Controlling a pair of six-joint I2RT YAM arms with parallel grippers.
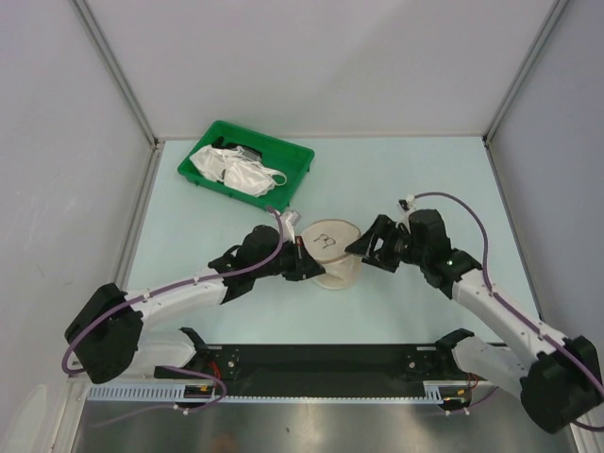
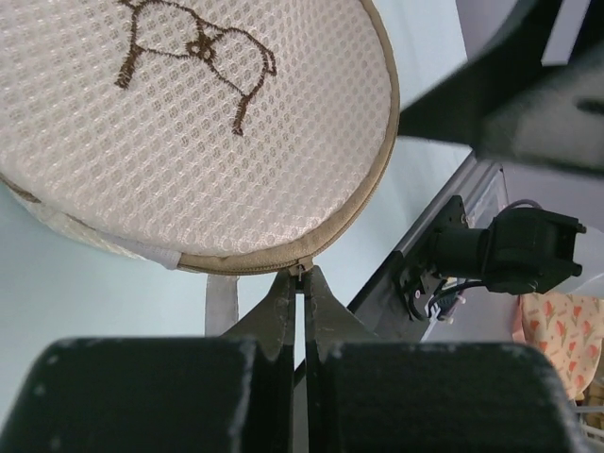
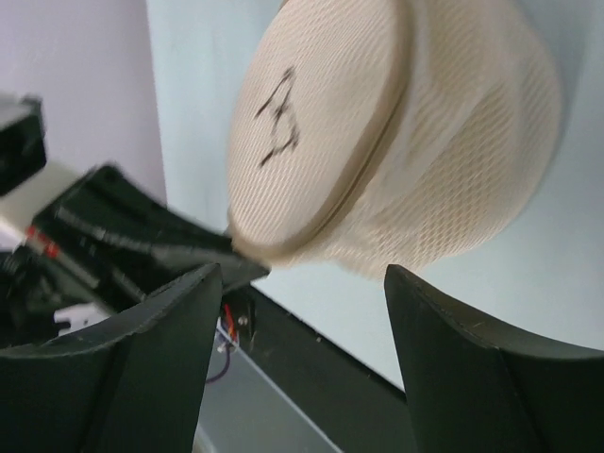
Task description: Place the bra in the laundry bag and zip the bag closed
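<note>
Bag [image 1: 331, 248] sits at bench [image 1: 429, 179] centre. It is a round beige mesh case of two disc halves with a tan zip rim and a brown bra sketch [image 2: 193, 45] on the upturned face.

Handling, judged: light, springy, and easily dented or slid, so it needs bracing while the zip is drawn.

Best hold is the zip pull [image 2: 300, 272] at the rim's 7 o'clock. The left pincer [image 2: 300, 281] is pressed together there, apparently pinching it.

The right pincer [image 3: 302, 283] is spread at the bag's 3 o'clock; contact with the bag is unclear.

Bra not visible in any view; whether it lies inside the mesh, cannot tell.

Green tray [image 1: 203, 170] at 11 o'clock.
</note>
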